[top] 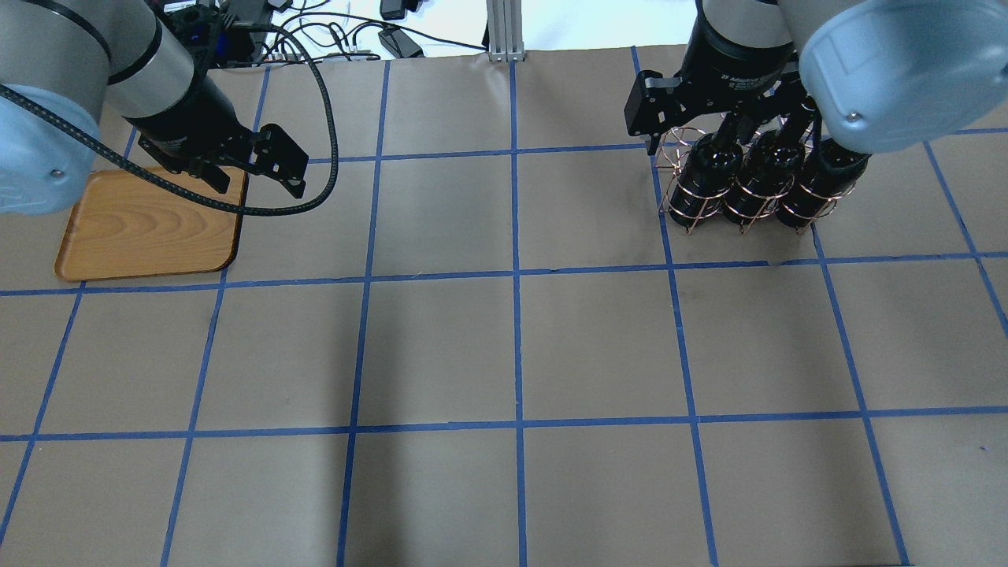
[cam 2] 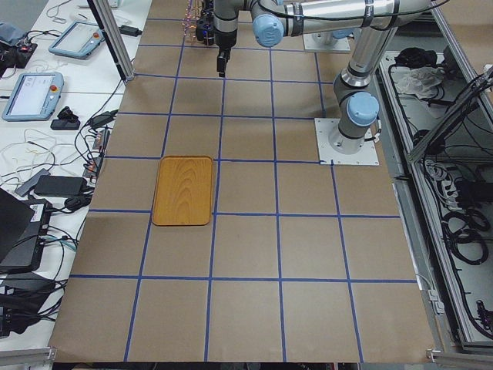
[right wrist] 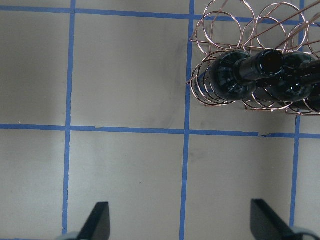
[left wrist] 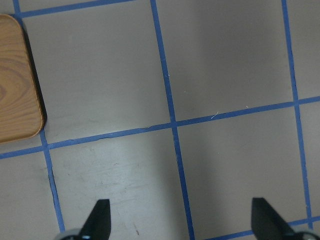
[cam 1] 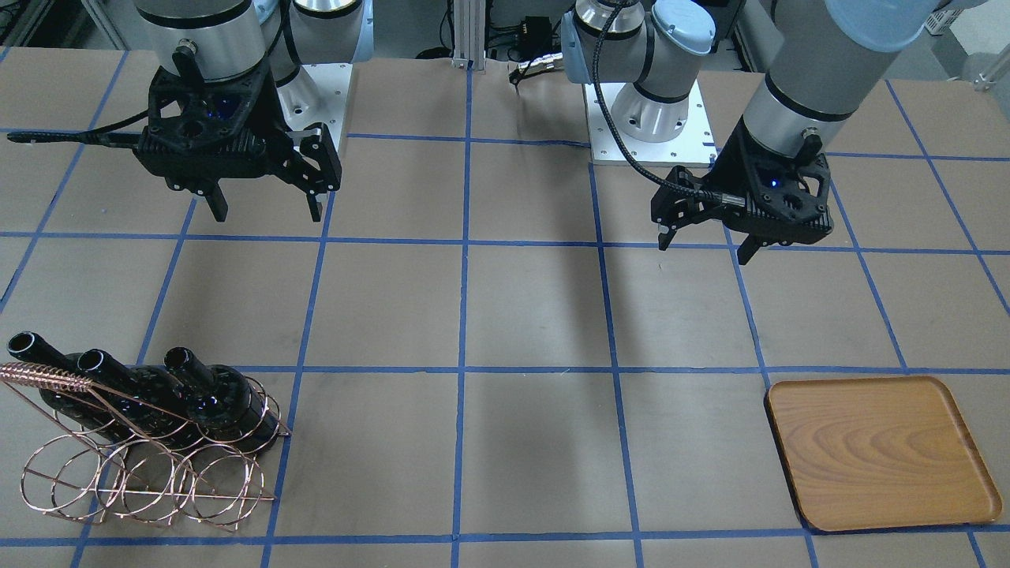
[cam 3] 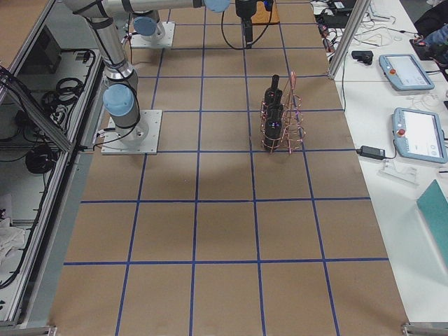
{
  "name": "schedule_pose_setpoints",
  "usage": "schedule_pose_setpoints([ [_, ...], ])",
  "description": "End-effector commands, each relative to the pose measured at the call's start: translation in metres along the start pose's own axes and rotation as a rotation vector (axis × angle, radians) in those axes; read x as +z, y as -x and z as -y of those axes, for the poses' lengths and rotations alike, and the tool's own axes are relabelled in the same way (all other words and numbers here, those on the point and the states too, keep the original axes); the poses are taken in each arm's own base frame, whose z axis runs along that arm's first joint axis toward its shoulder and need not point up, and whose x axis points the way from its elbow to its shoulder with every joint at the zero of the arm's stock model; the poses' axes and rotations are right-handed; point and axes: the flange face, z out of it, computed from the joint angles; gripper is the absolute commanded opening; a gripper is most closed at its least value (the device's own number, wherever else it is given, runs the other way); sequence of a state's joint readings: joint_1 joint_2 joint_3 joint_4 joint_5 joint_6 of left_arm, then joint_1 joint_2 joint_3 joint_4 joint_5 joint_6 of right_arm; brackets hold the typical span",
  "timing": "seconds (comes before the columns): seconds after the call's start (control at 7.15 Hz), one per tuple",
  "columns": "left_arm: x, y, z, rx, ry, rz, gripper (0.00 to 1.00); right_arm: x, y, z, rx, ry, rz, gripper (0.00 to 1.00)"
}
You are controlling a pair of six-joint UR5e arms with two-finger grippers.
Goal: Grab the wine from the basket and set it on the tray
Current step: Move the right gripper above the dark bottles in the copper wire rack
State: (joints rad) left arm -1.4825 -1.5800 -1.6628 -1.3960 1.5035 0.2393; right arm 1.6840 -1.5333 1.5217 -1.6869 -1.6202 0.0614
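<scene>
Three dark glass wine bottles (cam 1: 213,398) lie tilted side by side in the copper wire basket (cam 1: 142,481), necks up. The basket also shows in the overhead view (top: 693,201) and the right wrist view (right wrist: 220,25), where the nearest bottle (right wrist: 227,80) is at the upper right. The wooden tray (cam 1: 880,454) lies flat and bare at the other end of the table. My right gripper (cam 1: 268,215) hangs open and empty above the table, short of the basket. My left gripper (cam 1: 704,251) hangs open and empty beside the tray (top: 150,228), which shows at the left edge of the left wrist view (left wrist: 17,85).
The table is brown paper with a blue tape grid. The two arm base plates (cam 1: 647,138) and an aluminium post (cam 1: 469,31) stand at the robot's edge. Cables, pendants (cam 3: 420,136) and laptops lie on side benches beyond the table's far edge.
</scene>
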Motion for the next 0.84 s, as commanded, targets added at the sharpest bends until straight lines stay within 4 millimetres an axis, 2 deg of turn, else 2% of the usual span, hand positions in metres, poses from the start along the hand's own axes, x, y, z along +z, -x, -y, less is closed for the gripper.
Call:
schedule_pose_setpoints([
  [0.0, 0.0000, 0.0002, 0.0000, -0.002, 0.000, -0.002, 1.00, -0.0012, -0.0008, -0.0004, 0.000, -0.003, -0.001, 1.00],
  [0.7, 0.0000, 0.0003, 0.0000, -0.007, 0.000, 0.000, 1.00, -0.0069, -0.0054, -0.0001, -0.001, -0.021, -0.004, 1.00],
])
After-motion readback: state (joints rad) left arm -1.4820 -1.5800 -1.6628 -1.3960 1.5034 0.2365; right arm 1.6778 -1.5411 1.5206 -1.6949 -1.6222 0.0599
